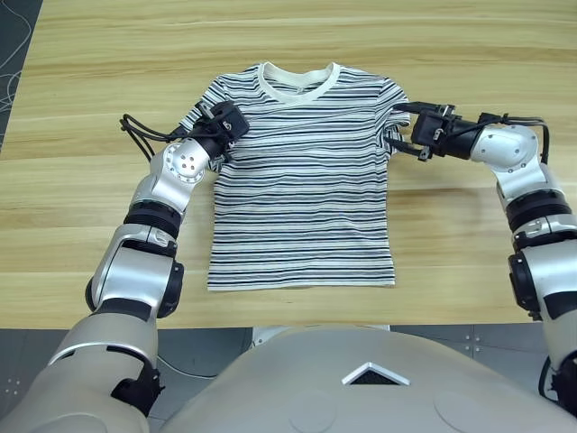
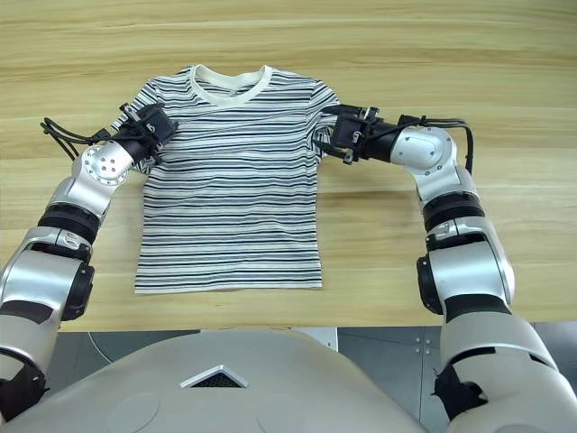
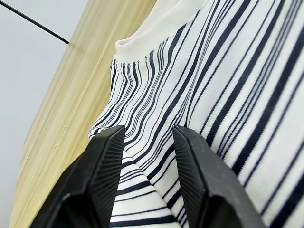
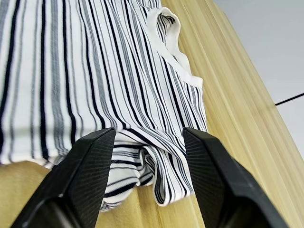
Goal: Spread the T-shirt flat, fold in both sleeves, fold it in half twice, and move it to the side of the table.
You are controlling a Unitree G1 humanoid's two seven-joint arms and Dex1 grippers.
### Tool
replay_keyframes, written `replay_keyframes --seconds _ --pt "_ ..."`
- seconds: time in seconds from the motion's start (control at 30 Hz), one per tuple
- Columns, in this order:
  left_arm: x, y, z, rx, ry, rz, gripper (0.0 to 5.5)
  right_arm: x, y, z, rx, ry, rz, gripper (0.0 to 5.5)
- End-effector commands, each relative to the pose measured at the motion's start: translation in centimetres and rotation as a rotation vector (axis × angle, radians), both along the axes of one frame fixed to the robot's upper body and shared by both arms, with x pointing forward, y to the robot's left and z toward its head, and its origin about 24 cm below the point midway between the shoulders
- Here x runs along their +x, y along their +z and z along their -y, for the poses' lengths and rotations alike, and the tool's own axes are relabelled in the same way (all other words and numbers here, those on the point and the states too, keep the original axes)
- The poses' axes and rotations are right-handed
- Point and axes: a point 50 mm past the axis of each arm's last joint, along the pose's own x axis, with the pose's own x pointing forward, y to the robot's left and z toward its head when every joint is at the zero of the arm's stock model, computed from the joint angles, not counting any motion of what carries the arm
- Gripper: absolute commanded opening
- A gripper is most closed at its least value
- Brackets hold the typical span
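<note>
To fold the sleeves cleanly, each gripper should pinch only the sleeve edge and carry it inward evenly. The T-shirt [image 1: 302,189] lies flat on the table [image 1: 469,54]. The left gripper [image 3: 148,137] and right gripper [image 4: 148,137] sit at the T-shirt's two sleeves, elbows out, fingers apart around the fabric.

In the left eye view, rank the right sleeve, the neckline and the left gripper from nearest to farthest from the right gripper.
1. right sleeve: directly at the right gripper, on the robot's right.
2. neckline: top middle, farther from the robot.
3. left gripper: far across, on the robot's left.
</note>
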Motion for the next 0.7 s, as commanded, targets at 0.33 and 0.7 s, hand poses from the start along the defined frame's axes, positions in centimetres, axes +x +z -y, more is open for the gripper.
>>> replay_keyframes --seconds 0.33,0.7 --pt "-1.1 -1.2 -0.7 0.020 0.006 -0.066 1.87 -0.3 -2.6 0.3 -0.281 0.023 0.046 2.63" --pt "-1.1 -1.4 -0.8 0.022 0.023 -0.066 1.87 -3.1 -4.9 2.5 -0.364 0.082 -0.037 2.63"
